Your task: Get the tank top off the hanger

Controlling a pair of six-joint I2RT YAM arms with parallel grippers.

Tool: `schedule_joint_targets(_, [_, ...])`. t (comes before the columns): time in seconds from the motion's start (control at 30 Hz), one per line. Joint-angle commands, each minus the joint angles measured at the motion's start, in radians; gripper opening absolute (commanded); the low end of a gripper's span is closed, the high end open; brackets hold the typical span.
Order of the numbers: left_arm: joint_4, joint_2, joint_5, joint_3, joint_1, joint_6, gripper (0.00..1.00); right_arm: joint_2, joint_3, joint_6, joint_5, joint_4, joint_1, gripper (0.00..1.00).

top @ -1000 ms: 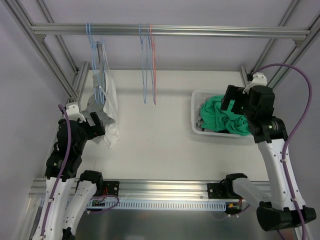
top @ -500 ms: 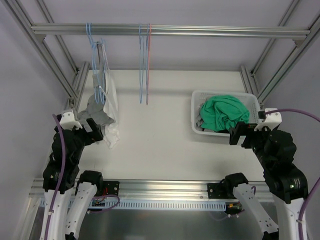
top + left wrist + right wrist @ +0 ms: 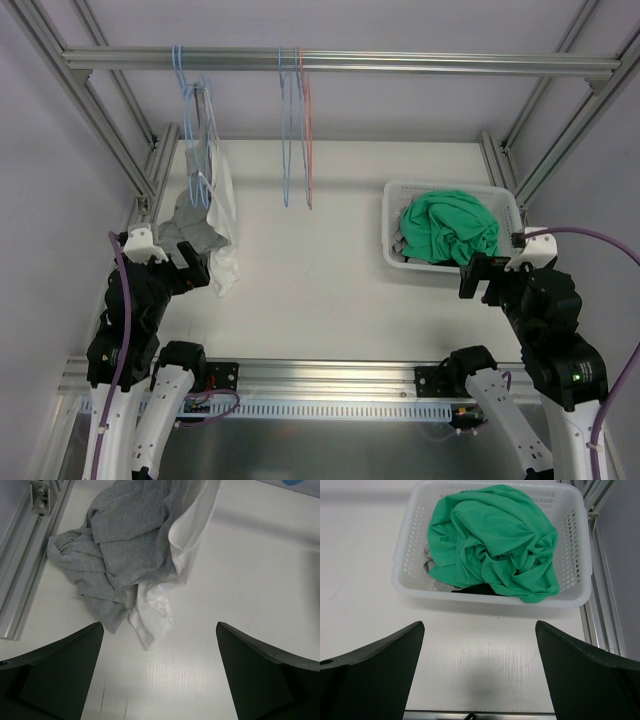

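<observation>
Tank top (image 3: 228,215), white, hangs on a pale blue hanger (image 3: 196,130) hooked near the left end of the overhead rail (image 3: 400,63); we note it is not yet off the hanger.

Nearest to us, well on the near side of the rail, both arms are held above the table (image 3: 320,280); left gripper (image 3: 159,626) has its jaws spread wide and nothing between them; right gripper (image 3: 479,625) is likewise wide apart and empty.

Just beyond the left gripper, below the rail's left end, the tank top's lower end lies crumpled on the table; a grey garment (image 3: 125,545) lies bunched against it, overlapping its left edge and reaching toward the frame post on that side; we cannot tell whether the grey piece is also caught on the hanger.

Just beyond the right gripper, under the rail's right half, we record a white slotted basket (image 3: 410,565) on the table, with a green garment (image 3: 495,545) heaped in it and a bit of grey and dark cloth showing underneath.

Farthest out, on the rail near its middle, three bare hangers hang close together: two blue (image 3: 288,130), one red (image 3: 307,130); all are well apart from the tank top's hanger.
</observation>
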Motion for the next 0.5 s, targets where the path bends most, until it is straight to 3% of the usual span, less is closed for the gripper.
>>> schedule_joint_targets(0.0, [0.015,-0.021,0.021,-0.009,0.005,-0.014,0.99,-0.028,-0.014,-0.008,0.025,0.039,0.007,0.99])
schedule_joint_targets(0.47, [0.023,-0.035,0.031,-0.017,-0.002,-0.016,0.98,-0.071,-0.056,-0.005,0.092,0.084,0.007,1.0])
